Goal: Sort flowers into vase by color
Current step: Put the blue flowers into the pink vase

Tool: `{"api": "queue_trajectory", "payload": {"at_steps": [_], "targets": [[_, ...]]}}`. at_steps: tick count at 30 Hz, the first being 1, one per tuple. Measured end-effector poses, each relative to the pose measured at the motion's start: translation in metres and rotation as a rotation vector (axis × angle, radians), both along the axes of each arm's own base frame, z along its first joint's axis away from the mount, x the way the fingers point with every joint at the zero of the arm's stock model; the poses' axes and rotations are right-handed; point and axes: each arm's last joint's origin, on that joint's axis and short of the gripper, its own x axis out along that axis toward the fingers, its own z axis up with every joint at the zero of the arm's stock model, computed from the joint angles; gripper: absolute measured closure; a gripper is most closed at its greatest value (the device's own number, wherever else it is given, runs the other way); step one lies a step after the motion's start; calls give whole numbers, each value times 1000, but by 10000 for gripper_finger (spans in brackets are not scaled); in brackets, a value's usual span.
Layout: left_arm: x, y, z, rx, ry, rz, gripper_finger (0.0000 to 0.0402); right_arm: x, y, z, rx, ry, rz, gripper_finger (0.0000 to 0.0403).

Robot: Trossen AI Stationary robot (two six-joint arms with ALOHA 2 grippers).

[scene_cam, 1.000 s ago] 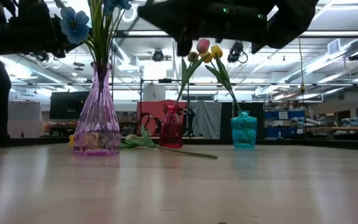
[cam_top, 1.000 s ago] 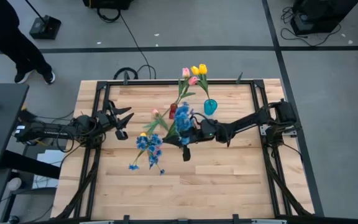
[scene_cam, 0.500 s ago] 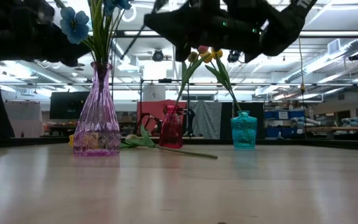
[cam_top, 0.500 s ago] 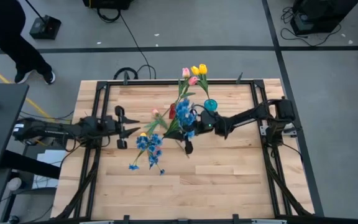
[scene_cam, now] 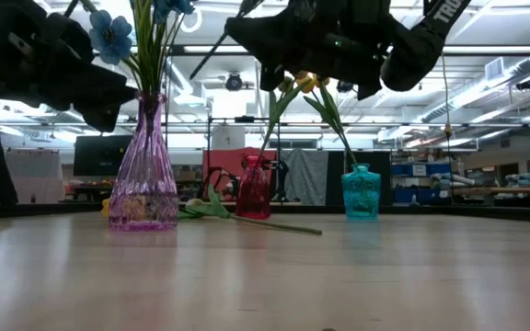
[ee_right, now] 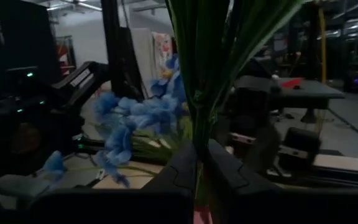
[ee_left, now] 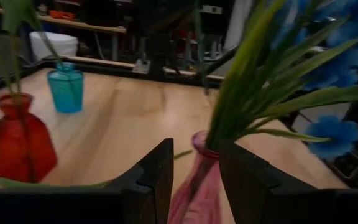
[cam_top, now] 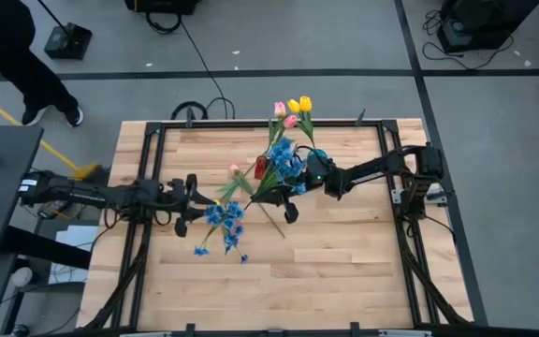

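Observation:
A pink glass vase (scene_cam: 145, 175) stands on the table with blue sprigs (cam_top: 223, 221) in it. My left gripper (ee_left: 196, 154) is open, its fingertips by the vase's neck (ee_left: 201, 144). Whether it touches the neck I cannot tell. My right gripper (cam_top: 299, 183), high over the table's middle, is shut on another blue sprig (cam_top: 284, 161). The red vase (scene_cam: 253, 188) holds pink tulips. Yellow tulips stand in the teal vase (scene_cam: 362, 193). A tulip (cam_top: 234, 170) lies flat on the table. My right gripper pinches the blue sprig's bunched green stems (ee_right: 197, 124) between its two fingers (ee_right: 179, 168). It comes roughly level from the table's right, across the stems. The sprig is lifted clear of the table, and its leaves rise past the fingers.
The red vase (cam_top: 261, 166) and teal vase (cam_top: 317, 157) stand close behind the right gripper. The loose tulip's stem (scene_cam: 274, 224) lies between the vases and the near half of the table. A person's legs (cam_top: 26, 65) show on the floor, far left.
My left gripper has moved down and toward the table's near edge, up to the pink vase, and now has its fingertips by the vase's neck. My right gripper has carried the blue sprig toward the far edge and a little right, closer to the red and teal vases.

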Motion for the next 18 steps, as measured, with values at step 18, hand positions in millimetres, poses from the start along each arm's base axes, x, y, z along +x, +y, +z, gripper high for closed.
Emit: {"api": "queue_trajectory", "payload": {"at_steps": [18], "targets": [[11, 4, 24, 100, -3, 341, 271, 15, -26, 9, -20, 87, -79, 376]]}}
